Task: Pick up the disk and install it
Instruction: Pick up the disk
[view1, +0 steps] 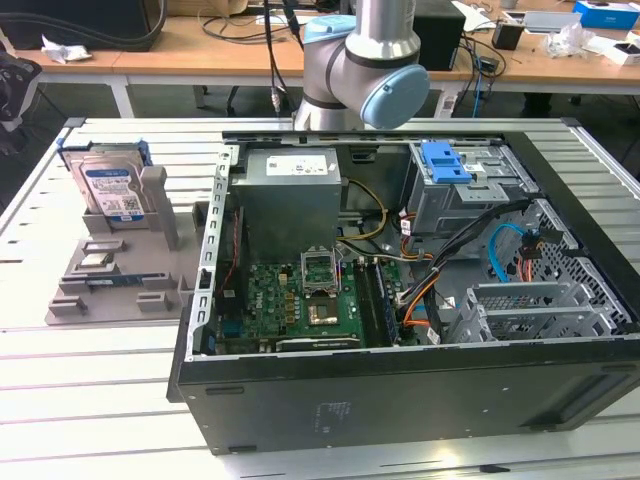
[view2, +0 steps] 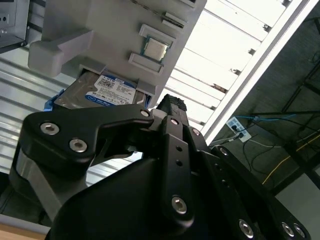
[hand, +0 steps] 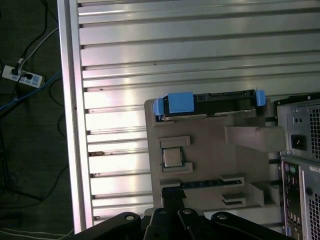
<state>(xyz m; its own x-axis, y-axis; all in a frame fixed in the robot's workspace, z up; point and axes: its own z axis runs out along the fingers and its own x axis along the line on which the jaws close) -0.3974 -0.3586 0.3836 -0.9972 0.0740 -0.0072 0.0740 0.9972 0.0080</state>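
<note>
The black, matte metal gripper (view2: 172, 106), its linkage plates studded with round screws, hangs above the table; its jaws are closed, and nothing shows in their grasp. Near it, the disk (view2: 102, 90) rests in a grey plastic holder (view2: 110, 30). It is a flat silver rectangle with a blue-and-white label and a blue plastic frame. A small square metal chip (view2: 155, 48) lies in a recess of the same holder. In the exterior view, the holder stands on the ribbed aluminium table (view1: 100, 400), at the exterior view's left of an open black computer case (view1: 400, 400).
</note>
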